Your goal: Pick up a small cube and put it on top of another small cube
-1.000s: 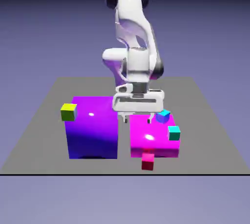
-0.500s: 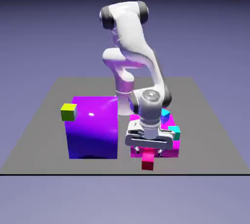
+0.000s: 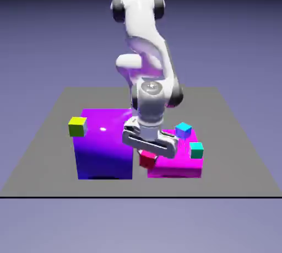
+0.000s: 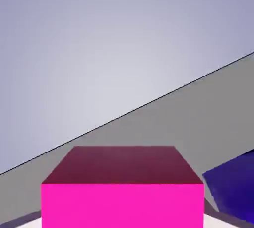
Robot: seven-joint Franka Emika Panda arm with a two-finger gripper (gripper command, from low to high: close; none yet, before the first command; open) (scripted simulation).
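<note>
My gripper (image 3: 147,154) is shut on a small red cube (image 3: 146,161) and holds it off the table, in front of the seam between the two big blocks. The hand is tilted. In the hand view this cube (image 4: 123,192) fills the bottom middle and hides the fingertips. Three other small cubes show in the exterior view. A yellow-green cube (image 3: 77,127) sits at the tall purple block's upper left corner. A blue cube (image 3: 183,130) and a teal cube (image 3: 196,150) rest on the low magenta block.
The tall purple block (image 3: 104,147) stands at the exterior view's left, the low magenta block (image 3: 179,163) to its right. Both sit on the grey table (image 3: 242,152). A corner of the purple block (image 4: 233,187) shows at the hand view's lower right.
The open gripper dropped from above the magenta block to the red cube on the table in front of it, shut on it, and raised it up and leftward, tilting.
</note>
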